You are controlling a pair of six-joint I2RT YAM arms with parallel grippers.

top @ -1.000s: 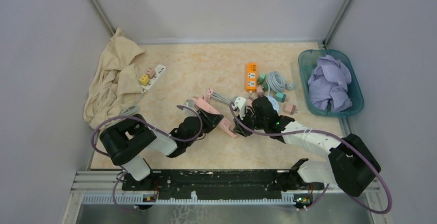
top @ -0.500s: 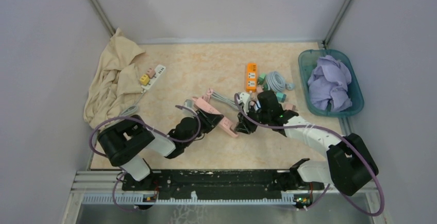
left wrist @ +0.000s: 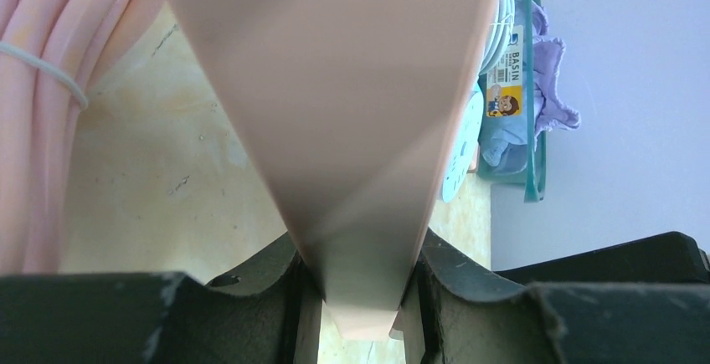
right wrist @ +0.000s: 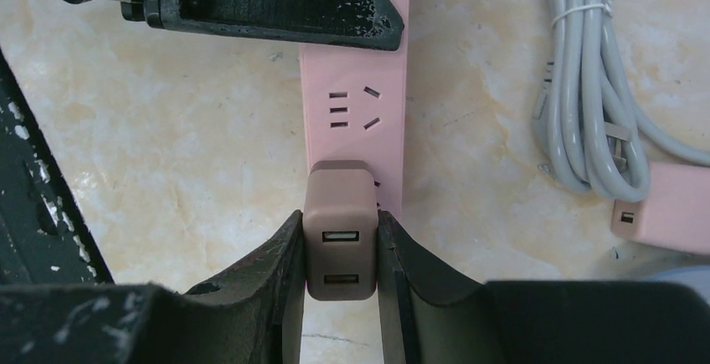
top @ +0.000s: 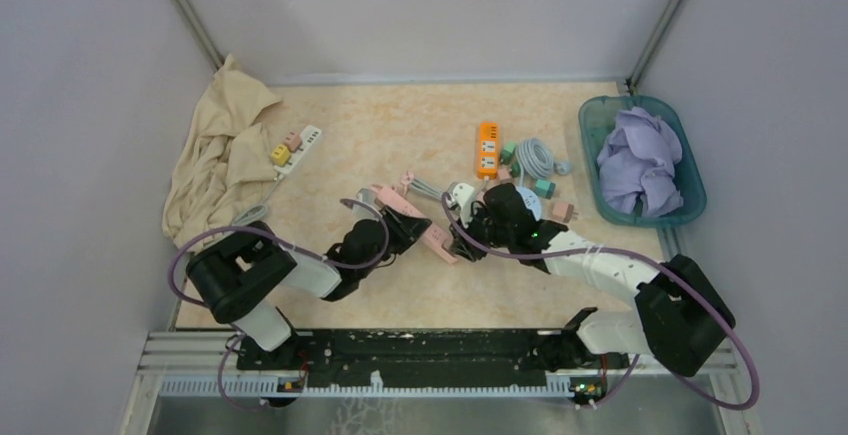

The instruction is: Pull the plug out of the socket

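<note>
From above, both arms meet near the middle of the table point(top: 330, 115), but the plug is hidden there under the right gripper point(top: 462, 243). Only the right wrist view shows it: a brownish plug point(right wrist: 339, 230) with two USB ports facing the camera. The two fingers are pressed against its sides. It sits on the near end of the pink power strip point(right wrist: 356, 88); whether its pins are inside, I cannot tell.

The left wrist view adds that the left gripper point(left wrist: 360, 297) is clamped around the strip's middle.

From above, the strip is held up off the table with its long axis diagonal, from far-left to near-right. The plug's long side runs along the strip. A grey cable point(right wrist: 586, 88) lies beside the strip.
</note>
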